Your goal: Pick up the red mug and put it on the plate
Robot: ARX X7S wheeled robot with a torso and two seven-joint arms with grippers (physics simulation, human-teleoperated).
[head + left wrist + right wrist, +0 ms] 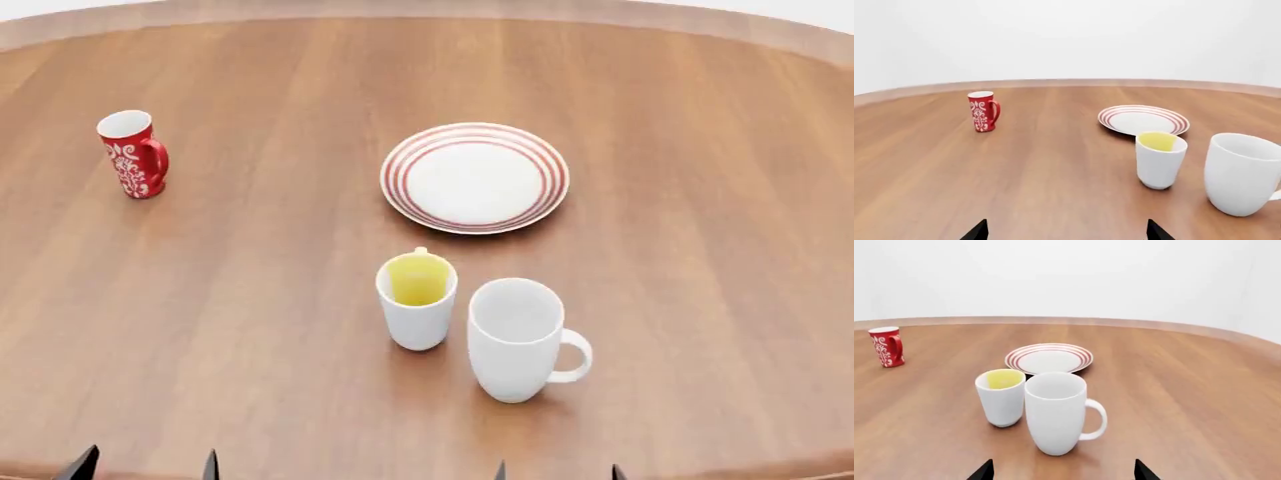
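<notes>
1. While both arms wait at the near edge of the table (694, 150), the red mug (134, 153) stands upright far ahead of your left gripper (147, 466), with its handle turned toward the plate (475, 177).
2. The plate lies ahead of your right gripper (557, 470), and a white mug with a yellow inside (416, 300) and a larger white mug (517, 338) stand between them, just beside each other.
3. You risk tipping the tall, narrow red mug if one fingertip reaches it before the other or catches the handle.
4. You could also clip the two white mugs if you carry the red mug low across to the plate, since they stand just short of it.
5. Your left gripper shows only two dark fingertips (977, 231), spread wide apart, holding nothing and touching nothing.
6. Your right gripper's tips (982, 471) are likewise parted and empty, short of the larger white mug.
</notes>
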